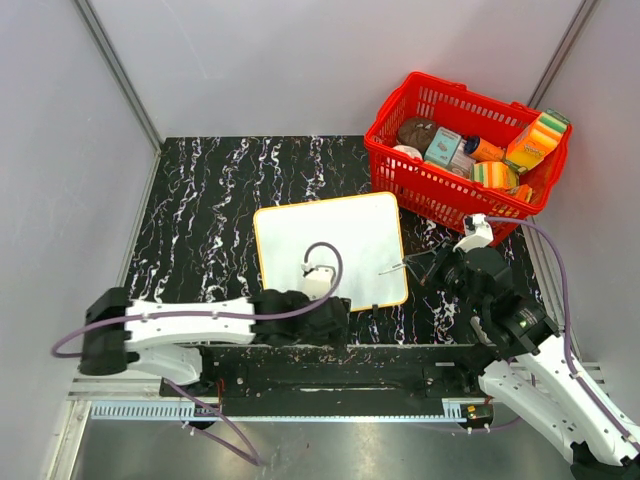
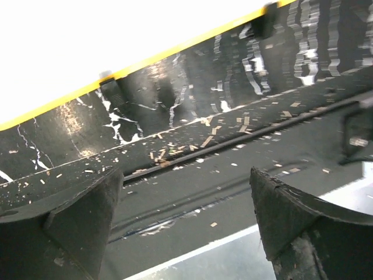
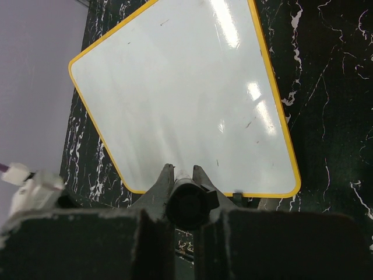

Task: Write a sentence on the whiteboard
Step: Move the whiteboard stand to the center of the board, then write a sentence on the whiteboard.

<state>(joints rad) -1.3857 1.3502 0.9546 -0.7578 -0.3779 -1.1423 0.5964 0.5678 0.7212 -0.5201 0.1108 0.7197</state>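
Observation:
The whiteboard (image 1: 345, 240) lies flat in the middle of the black marble table, white with an orange-yellow rim and no writing on it. My right gripper (image 1: 437, 265) is shut on a black marker (image 3: 187, 201) by the board's right edge, with the marker's thin end (image 1: 395, 268) pointing at the board. In the right wrist view the board (image 3: 180, 99) fills the space ahead of my gripper (image 3: 181, 170). My left gripper (image 1: 333, 320) is open and empty at the board's near edge. The left wrist view shows its gap (image 2: 183, 178) over the table's front rail, below the board's rim (image 2: 145, 61).
A red basket (image 1: 440, 190) with several packets and tins stands at the back right, close to the board's far right corner. Grey walls enclose the table. The metal front rail (image 1: 330, 360) runs along the near edge under the left arm.

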